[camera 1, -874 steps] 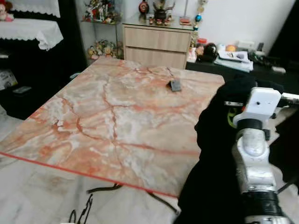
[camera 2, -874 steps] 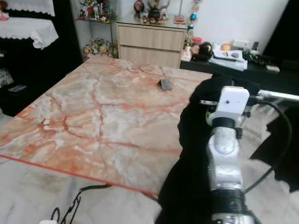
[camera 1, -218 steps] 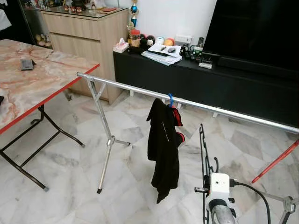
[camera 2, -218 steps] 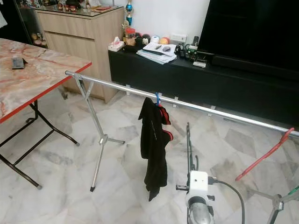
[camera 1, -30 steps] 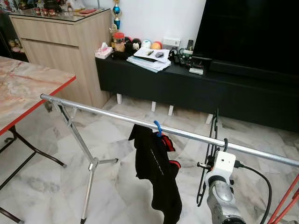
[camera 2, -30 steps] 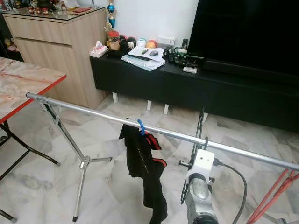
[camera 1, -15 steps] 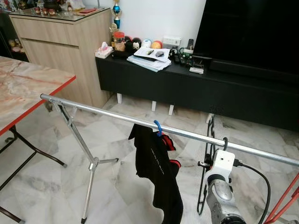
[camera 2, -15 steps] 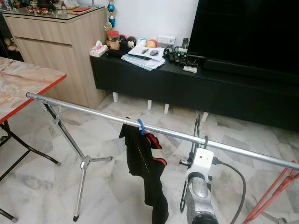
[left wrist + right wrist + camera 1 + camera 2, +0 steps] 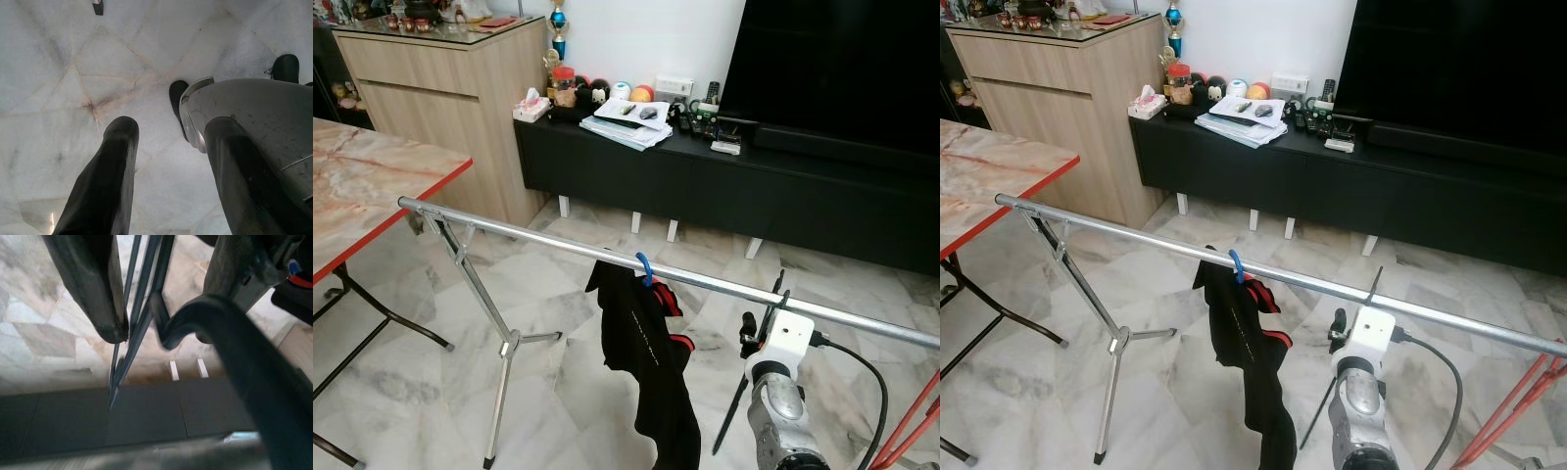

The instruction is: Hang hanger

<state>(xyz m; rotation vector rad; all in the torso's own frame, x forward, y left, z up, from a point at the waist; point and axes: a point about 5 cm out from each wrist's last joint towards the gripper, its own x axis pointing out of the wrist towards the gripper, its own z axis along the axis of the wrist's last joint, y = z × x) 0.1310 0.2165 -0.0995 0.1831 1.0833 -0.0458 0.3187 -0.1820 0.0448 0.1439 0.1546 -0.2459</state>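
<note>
Two head views, one scene: a living room with a silver rail (image 9: 607,257) running from mid left down to the right edge.
Floor: pale veined marble tiles (image 9: 401,392), filling the lower half of the frame.
Rail stand: a splayed silver leg (image 9: 499,362) at lower left carries the rail's left end.
Table: a pink marble top with a red edge (image 9: 362,206), cut off at the left border, on dark folding legs.
Back wall: a wooden sideboard (image 9: 440,88) at upper left, a low black cabinet (image 9: 705,186) across the middle with papers and small objects on it, and a large dark screen (image 9: 842,69) at upper right.
Garment: a black top with red trim (image 9: 646,362) hangs from the rail on a blue hook (image 9: 646,266), near centre.
Task's thing: a black wire hanger (image 9: 756,372) at lower right, its hook at the rail and its frame slanting down below it.
Right gripper (image 9: 161,328): just below the rail at lower right; in its wrist view the fingers (image 9: 93,289) are open around the hanger's wires.
Left gripper (image 9: 166,161): hangs over bare floor, fingers (image 9: 107,181) spread with nothing between them.
Hard to make out: whether the hanger's hook rests fully over the rail; the white wrist block hides the fingers in the head views, and the wrist view is blurred.
Cut off: a red rod (image 9: 911,426) at the lower right corner.
</note>
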